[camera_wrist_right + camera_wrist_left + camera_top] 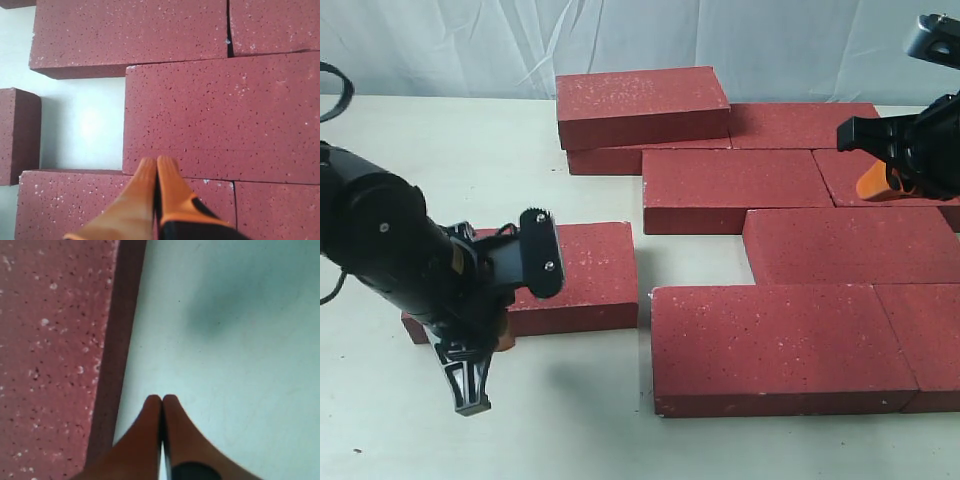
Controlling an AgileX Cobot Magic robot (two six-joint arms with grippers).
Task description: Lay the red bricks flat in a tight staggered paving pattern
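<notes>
Several red bricks lie flat on the white table (440, 150) in staggered rows at the right, among them a middle brick (735, 185) and a front brick (770, 345). One brick (640, 100) rests on top of another (610, 160) at the back. A loose brick (580, 275) lies apart at the left. My left gripper (503, 340) is shut and empty, low beside that loose brick's (50, 355) front edge; in the left wrist view its tips (162, 397) are over bare table. My right gripper (875, 180) is shut and empty, hovering over a seam between laid bricks (225, 115), tips (157, 160) together.
A pale curtain (440, 40) backs the table. A bare gap of table (82, 125) shows between the laid bricks and the loose brick's end (15, 135). Open table (225, 340) lies in front of the left arm.
</notes>
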